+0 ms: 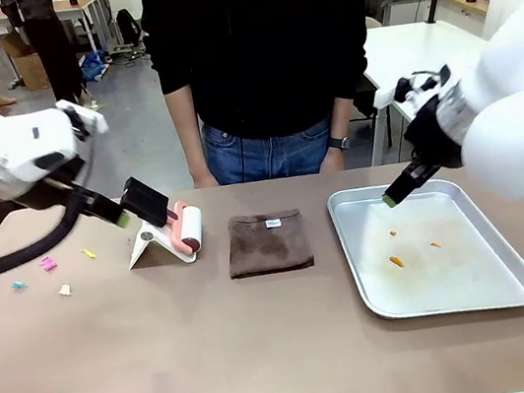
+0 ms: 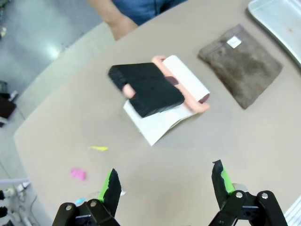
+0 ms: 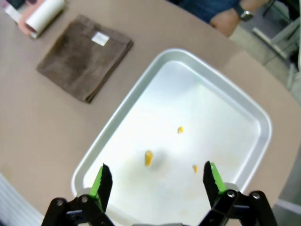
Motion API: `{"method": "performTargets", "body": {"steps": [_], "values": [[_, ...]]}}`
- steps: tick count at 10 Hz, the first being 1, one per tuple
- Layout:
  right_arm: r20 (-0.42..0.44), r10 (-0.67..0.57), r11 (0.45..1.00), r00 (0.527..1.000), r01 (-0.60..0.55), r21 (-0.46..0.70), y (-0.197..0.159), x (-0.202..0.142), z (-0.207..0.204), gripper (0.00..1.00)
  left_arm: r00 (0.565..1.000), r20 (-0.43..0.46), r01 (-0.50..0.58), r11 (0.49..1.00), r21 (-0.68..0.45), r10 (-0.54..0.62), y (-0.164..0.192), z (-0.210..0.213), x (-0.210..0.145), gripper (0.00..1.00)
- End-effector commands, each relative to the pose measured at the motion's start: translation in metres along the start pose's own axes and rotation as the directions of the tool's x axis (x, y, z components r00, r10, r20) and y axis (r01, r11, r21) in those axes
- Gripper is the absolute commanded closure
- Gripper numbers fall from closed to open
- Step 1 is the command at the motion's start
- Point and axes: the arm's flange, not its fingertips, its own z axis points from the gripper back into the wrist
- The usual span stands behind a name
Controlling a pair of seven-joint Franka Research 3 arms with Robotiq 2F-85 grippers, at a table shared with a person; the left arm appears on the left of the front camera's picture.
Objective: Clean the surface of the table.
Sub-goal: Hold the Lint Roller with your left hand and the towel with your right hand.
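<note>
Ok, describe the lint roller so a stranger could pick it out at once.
On the wide beige-brown table, find the folded brown cloth near the middle. Just to the robot's left of it lies the lint roller, resting on a white stand. It is the only white cylinder with a pink frame.

Brown cloth [image 1: 267, 242] on table [image 1: 219, 363], lint roller [image 1: 188, 230] left, tray [image 1: 465, 279] right, 3 orange scraps [image 1: 396, 261] inside

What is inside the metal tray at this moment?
Three small orange scraps lie apart on the bare floor of the tray. The open right gripper hovers over it, hiding a bit of the far rim in the front view.
</note>
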Motion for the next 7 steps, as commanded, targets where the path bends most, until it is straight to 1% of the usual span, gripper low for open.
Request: {"method": "performTargets", "body": {"steps": [1, 2, 3, 4, 5, 6, 7], "values": [[-0.021, -0.143, 0.984, 0.989, 0.145, 0.105, -0.018, -0.013, 0.035, 0.0, 1.0, 0.012, 0.03, 0.996, -0.079, -0.029, 0.012, 0.039, -0.029, 0.0], [-0.03, -0.202, 0.965, 0.979, 0.204, 0.167, -0.03, -0.021, 0.05, 0.0, 0.999, 0.01, -0.045, 0.991, -0.128, 0.046, 0.03, 0.051, -0.032, 0.0], [-0.037, -0.224, 0.937, 0.974, 0.225, 0.269, -0.045, -0.033, 0.065, 0.0, 0.995, -0.008, -0.095, 0.968, -0.234, 0.096, 0.051, 0.061, -0.039, 0.0], [-0.032, -0.288, 0.9, 0.957, 0.282, 0.333, -0.064, -0.047, 0.076, 0.0, 0.976, -0.058, -0.218, 0.931, -0.292, 0.211, 0.076, 0.064, -0.046, 0.0], [-0.029, -0.33, 0.838, 0.944, 0.307, 0.45, -0.085, -0.064, 0.087, 0.0, 0.959, -0.076, -0.28, 0.874, -0.396, 0.273, 0.1, 0.063, -0.056, 0.0], [-0.007, -0.419, 0.758, 0.908, 0.354, 0.548, -0.114, -0.085, 0.096, 0.0, 0.925, -0.095, -0.366, 0.797, -0.48, 0.367, 0.126, 0.061, -0.069, 0.0], [-0.004, -0.474, 0.688, 0.881, 0.373, 0.623, -0.139, -0.101, 0.098, 0.0, 0.879, -0.078, -0.437, 0.728, -0.529, 0.471, 0.147, 0.059, -0.081, 0.0]]}}
